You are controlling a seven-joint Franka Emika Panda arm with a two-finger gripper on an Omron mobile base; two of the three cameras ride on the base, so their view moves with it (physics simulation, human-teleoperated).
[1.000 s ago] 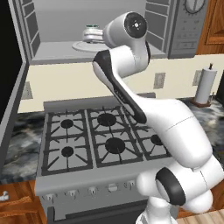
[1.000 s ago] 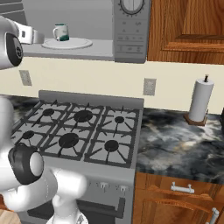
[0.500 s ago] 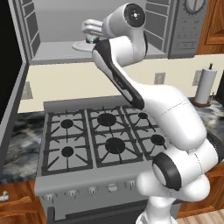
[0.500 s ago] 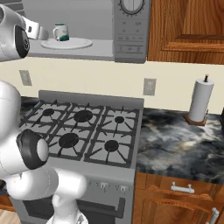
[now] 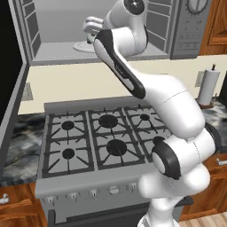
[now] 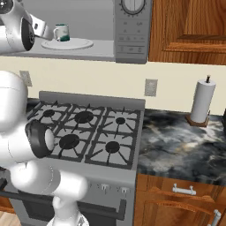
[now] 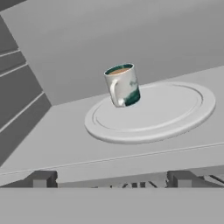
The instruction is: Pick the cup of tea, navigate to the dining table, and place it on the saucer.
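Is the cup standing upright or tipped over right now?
Upright: the cup stands on its base on the round tray, rim up, tea visible inside.

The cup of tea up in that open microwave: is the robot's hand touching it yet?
Apart. In the hand view the cup of tea stands on the round plate, well beyond the open hand, whose fingertips close on nothing.

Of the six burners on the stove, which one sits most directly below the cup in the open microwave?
The back-middle burner sits closest beneath the cup. It is in the row by the wall, between the two end burners.
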